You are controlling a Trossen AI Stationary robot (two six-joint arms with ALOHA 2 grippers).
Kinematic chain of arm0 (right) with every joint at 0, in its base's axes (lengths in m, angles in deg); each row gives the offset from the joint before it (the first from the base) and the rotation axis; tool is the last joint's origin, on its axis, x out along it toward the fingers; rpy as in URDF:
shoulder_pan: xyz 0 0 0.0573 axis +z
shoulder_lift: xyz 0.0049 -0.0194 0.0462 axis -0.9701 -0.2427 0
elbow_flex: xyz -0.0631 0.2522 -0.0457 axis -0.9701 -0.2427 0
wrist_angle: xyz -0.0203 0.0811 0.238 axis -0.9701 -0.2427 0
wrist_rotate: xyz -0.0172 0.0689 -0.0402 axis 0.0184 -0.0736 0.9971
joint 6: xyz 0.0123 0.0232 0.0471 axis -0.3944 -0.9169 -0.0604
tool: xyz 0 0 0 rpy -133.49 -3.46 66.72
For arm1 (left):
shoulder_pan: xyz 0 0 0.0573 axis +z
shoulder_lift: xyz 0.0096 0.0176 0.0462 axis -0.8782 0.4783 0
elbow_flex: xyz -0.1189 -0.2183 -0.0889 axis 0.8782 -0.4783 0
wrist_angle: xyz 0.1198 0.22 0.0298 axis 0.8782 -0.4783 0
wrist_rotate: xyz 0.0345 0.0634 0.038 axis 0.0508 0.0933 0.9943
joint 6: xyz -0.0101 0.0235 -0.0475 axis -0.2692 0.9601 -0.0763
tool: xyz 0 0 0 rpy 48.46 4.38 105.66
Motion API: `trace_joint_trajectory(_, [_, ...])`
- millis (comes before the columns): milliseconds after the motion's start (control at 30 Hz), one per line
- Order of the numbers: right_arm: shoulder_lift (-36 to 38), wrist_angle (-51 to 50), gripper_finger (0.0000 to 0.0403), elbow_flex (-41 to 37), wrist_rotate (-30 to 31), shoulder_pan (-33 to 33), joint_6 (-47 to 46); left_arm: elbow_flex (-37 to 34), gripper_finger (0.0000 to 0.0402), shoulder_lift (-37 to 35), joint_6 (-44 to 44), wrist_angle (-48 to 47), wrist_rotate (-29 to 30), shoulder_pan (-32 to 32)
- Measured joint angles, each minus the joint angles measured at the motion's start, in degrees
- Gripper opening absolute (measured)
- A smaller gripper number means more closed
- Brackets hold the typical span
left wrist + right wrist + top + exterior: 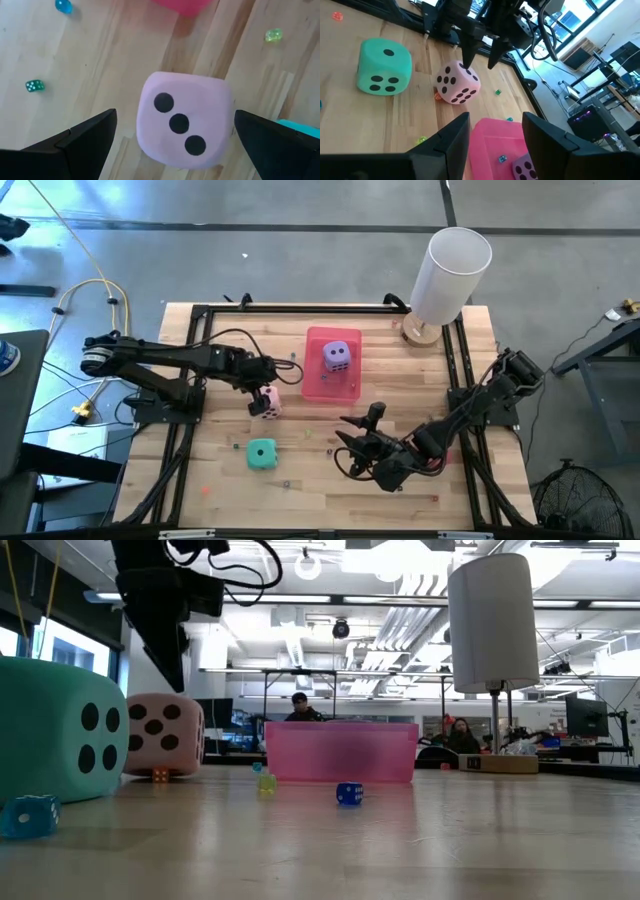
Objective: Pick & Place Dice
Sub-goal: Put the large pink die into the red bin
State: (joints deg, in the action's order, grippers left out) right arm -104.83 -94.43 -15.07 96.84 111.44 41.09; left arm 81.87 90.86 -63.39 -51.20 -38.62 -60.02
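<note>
The pale pink die [270, 402] rests on the wooden table, left of the flat pink tray [318, 385]. My left gripper [175, 116] hangs open just above it, pointing steeply down, one finger [85, 137] on either side of its three-pip top face [180, 122]. I see no touch in the right wrist view, where the pink die [458, 82] sits under those fingers. The purple die [337, 356] lies in the tray. The teal die [262, 453] sits nearer the front edge. My right gripper [362, 418] waits open right of it, with nothing between its fingers [451, 137].
Several tiny coloured dice lie scattered on the wood, such as a blue one [348, 793] and a green one [34, 86]. A white cylinder on a wooden base [452, 268] stands at the far right corner. A black frame [190, 430] borders the table. People sit in the room behind [300, 708].
</note>
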Motion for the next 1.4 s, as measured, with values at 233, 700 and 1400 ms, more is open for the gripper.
trace_joint_trajectory(233, [0.00, -0.02, 0.0174, 0.00, -0.48, 0.00, -0.25, -0.02, 0.0392, -0.02, 3.34, 1.27, -6.05, 2.38])
trace_joint_trajectory(700, [0.00, -0.02, 0.0174, 0.00, -3.06, -0.40, -0.31, -6.12, 0.0392, -0.11, 6.19, 6.38, -9.03, 6.73])
trace_joint_trajectory(1400, [-0.02, -0.10, 0.0174, 0.00, -5.93, -1.90, -1.07, -6.29, 0.0392, -1.94, 12.14, 7.74, -10.58, 6.58])
